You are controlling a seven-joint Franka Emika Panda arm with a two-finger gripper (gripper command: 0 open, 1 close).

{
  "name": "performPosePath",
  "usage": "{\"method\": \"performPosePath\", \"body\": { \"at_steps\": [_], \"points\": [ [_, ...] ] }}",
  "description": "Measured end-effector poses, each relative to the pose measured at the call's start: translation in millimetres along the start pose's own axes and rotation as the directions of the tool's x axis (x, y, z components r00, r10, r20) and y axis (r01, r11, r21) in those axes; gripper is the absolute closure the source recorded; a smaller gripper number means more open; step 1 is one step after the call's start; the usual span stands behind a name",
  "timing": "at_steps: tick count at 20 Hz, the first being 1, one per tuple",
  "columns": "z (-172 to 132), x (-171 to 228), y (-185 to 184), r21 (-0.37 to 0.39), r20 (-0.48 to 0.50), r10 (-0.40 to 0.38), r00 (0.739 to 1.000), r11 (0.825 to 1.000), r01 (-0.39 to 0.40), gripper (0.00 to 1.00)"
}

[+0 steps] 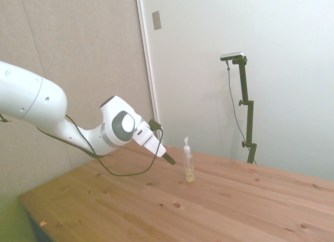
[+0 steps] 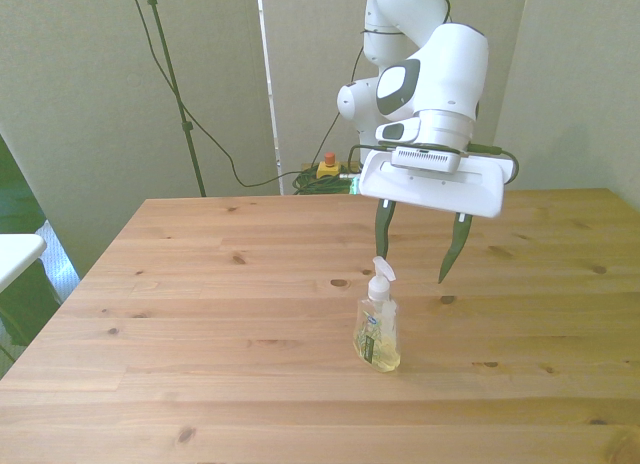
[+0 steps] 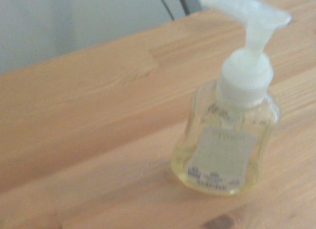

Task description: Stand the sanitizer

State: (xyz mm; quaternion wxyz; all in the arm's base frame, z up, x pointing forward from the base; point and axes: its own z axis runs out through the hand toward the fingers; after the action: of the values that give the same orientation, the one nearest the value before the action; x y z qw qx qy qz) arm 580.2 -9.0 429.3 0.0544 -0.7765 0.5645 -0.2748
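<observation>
Sanitizer (image 2: 377,329) upright on table (image 2: 200,314), gripper (image 2: 418,246) wide apart above/behind, label text unreadable.

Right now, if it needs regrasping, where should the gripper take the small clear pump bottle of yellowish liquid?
Probably the flat-sided body of the sanitizer, below the white pump. It stands upright on the wooden table, so descend from above with the open gripper straddling the narrow pump.

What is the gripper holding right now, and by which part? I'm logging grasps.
Nothing. The gripper is open, clear of the sanitizer, which stands upright on the table.
</observation>
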Motion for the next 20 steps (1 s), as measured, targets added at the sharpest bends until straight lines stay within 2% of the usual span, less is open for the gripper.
{"method": "performPosePath", "body": {
  "at_steps": [3,6,8,12,15,17,20],
  "points": [
    [-12,-3,9,-0.044,0.088,-0.095,0.992,0.994,0.099,0.0],
    [-22,-2,16,-0.055,0.178,-0.181,0.967,0.98,0.193,0.0],
    [-24,2,22,-0.054,0.241,-0.236,0.941,0.965,0.256,0.0],
    [-30,19,41,-0.035,0.347,-0.348,0.871,0.923,0.382,0.0],
    [-39,24,63,-0.036,0.383,-0.378,0.843,0.906,0.423,0.0],
    [-47,17,79,-0.038,0.398,-0.388,0.831,0.898,0.437,0.0],
    [-59,4,108,-0.023,0.441,-0.406,0.801,0.887,0.462,0.0]
  ]
}}
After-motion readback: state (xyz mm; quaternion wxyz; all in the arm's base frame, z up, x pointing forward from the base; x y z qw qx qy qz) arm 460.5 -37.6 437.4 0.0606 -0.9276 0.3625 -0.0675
